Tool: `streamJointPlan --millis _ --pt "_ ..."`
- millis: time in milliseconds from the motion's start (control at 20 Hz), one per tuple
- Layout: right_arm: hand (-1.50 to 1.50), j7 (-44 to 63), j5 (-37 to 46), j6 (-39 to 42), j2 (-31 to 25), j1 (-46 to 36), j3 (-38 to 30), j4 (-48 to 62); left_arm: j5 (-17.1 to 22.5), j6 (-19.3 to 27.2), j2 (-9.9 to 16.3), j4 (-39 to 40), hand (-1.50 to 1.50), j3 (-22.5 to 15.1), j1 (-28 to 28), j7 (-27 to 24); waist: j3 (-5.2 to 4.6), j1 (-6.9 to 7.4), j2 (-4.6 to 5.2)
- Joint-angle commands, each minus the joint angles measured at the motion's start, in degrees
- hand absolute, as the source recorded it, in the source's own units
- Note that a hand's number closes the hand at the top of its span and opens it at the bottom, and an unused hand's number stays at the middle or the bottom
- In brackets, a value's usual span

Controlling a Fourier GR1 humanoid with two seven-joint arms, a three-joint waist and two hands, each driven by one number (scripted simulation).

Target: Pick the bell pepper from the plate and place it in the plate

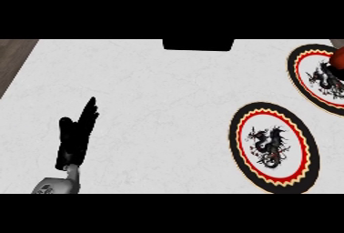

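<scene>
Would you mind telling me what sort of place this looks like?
Probably a kitchen counter: a white marbled top bears two decorated plates, near and far, an orange-red bell pepper on the far one.

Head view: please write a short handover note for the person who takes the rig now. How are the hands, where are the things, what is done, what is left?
Left hand: open, fingers straight, resting at the view's lower left over the white counter. It holds nothing.
Right hand: not in view.
Red-orange bell pepper: on the far round black-and-red dragon-patterned plate, at the right edge, partly cut off.
Near plate of the same pattern: holds nothing.
Done: nothing yet.
Left: grasp the pepper, carry it to the near plate, release.
</scene>
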Motion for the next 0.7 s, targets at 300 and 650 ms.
streamJointPlan --millis 300,650 --pt "1.5 -0.7 4.1 7.3 -1.2 -0.7 2.1 10.0 -0.6 -0.7 -1.5 1.5 0.0 -1.1 0.2 -2.1 0.15 1.96 0.93" --pt "-1.5 -3.4 5.5 16.3 -2.0 2.3 3.4 13.4 -0.2 -0.5 -1.0 1.9 0.0 0.3 -1.1 -2.0 0.29 2.43 1.5"
